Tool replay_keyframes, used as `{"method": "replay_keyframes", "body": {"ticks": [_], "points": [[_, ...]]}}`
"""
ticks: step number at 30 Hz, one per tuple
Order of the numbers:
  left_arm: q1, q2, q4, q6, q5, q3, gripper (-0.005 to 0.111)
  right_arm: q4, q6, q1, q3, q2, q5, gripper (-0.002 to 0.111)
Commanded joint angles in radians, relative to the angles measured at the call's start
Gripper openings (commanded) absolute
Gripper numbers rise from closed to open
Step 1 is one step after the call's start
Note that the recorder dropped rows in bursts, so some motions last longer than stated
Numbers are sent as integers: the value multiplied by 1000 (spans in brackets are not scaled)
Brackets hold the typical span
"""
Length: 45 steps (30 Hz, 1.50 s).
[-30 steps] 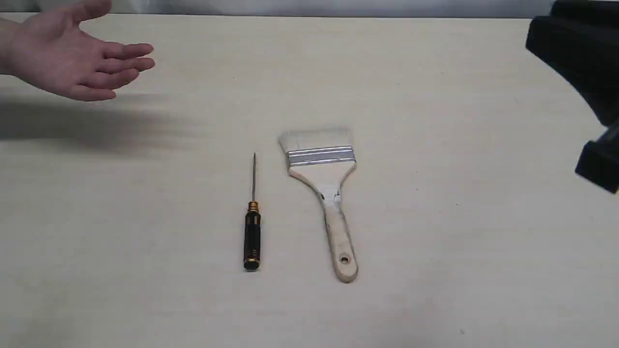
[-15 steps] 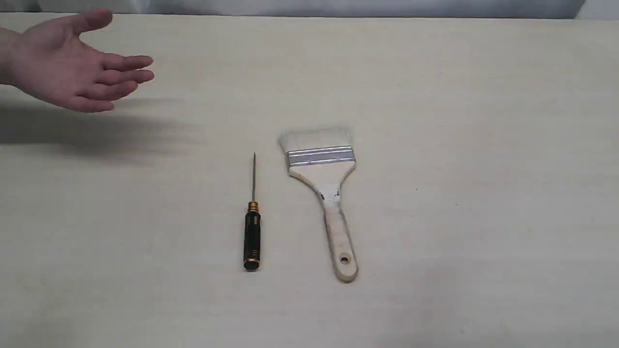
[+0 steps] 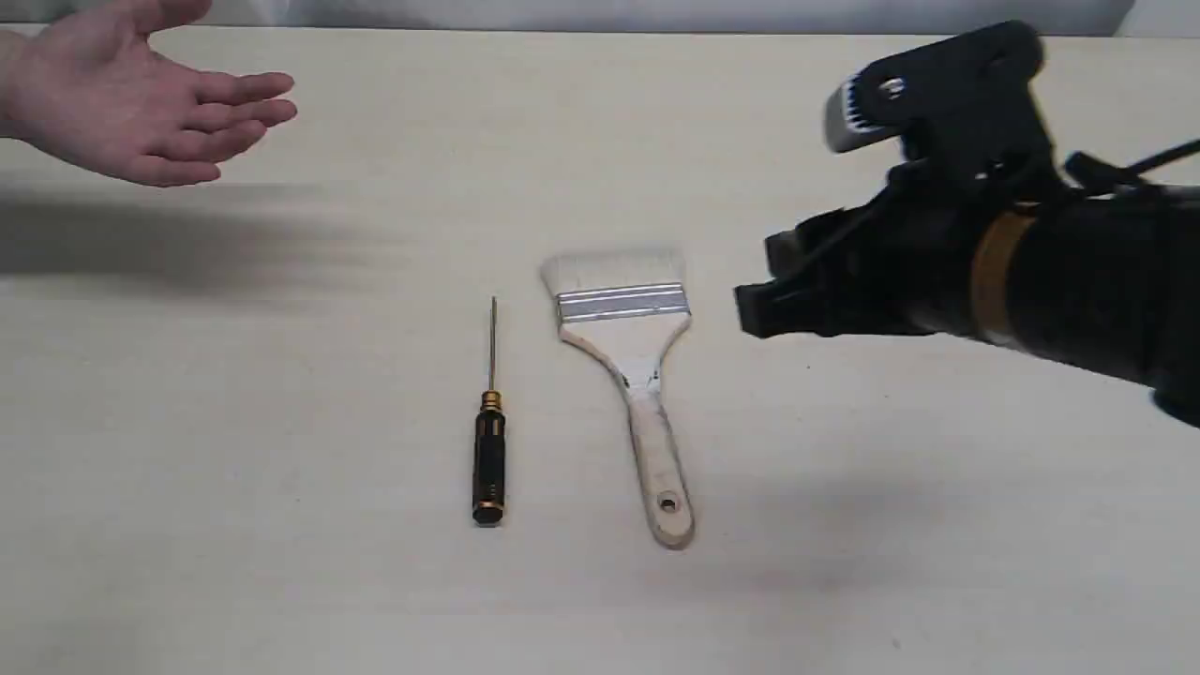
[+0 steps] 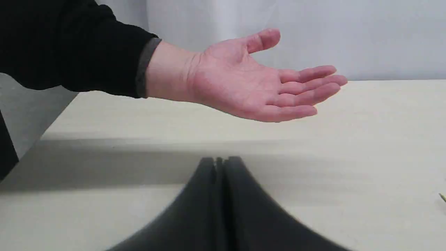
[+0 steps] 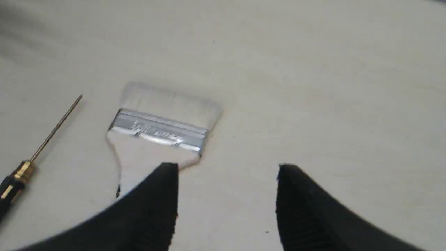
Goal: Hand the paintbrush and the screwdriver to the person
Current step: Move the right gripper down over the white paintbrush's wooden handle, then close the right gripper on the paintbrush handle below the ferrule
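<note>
The paintbrush [image 3: 626, 366] lies flat mid-table, bristles toward the far edge; in the right wrist view its ferrule [image 5: 160, 129] sits just beyond my fingers. Left of it, parallel, lies the screwdriver [image 3: 488, 450], black handle nearest the front and also seen as the screwdriver [image 5: 31, 160] at that view's edge. My right gripper [image 3: 764, 286] hovers open and empty just right of the brush head; the right gripper [image 5: 226, 170] shows a wide gap. The person's hand [image 3: 131, 103] is held palm-up at the far left. My left gripper [image 4: 219, 161] is shut, below and short of the hand [image 4: 251, 83].
The pale table [image 3: 937, 525] runs to a grey backdrop [image 3: 600, 11] at the far edge. The person's black sleeve [image 4: 69, 45] reaches in over the table's left corner. The wrist camera mount [image 3: 937, 84] stands above my right arm.
My right arm, at the right edge a second ago and out of view half a second ago, has swung in next to the brush head. The hand has risen slightly.
</note>
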Motion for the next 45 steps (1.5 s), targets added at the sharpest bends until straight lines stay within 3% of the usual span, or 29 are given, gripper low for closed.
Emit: {"method": "replay_keyframes", "body": {"ticks": [1, 7, 12, 16, 31, 37, 45], "points": [[-8, -2, -2, -2, -6, 2, 0, 98, -39, 50, -67, 117, -1, 48], [-8, -2, -2, -2, -6, 2, 0, 368, -275, 103, -214, 280, 64, 48], [-8, -2, -2, -2, -6, 2, 0, 729, -625, 103, -324, 372, 201, 48], [-8, -2, -2, -2, -6, 2, 0, 904, -780, 103, -393, 429, 292, 48], [-8, -2, -4, -2, -5, 2, 0, 1065, -915, 103, -566, 667, 362, 48], [-8, -2, -4, -2, -5, 2, 0, 1065, -915, 103, -592, 739, 399, 61], [-8, -2, -4, -2, -5, 2, 0, 1065, -913, 101, -592, 784, 406, 58]]}}
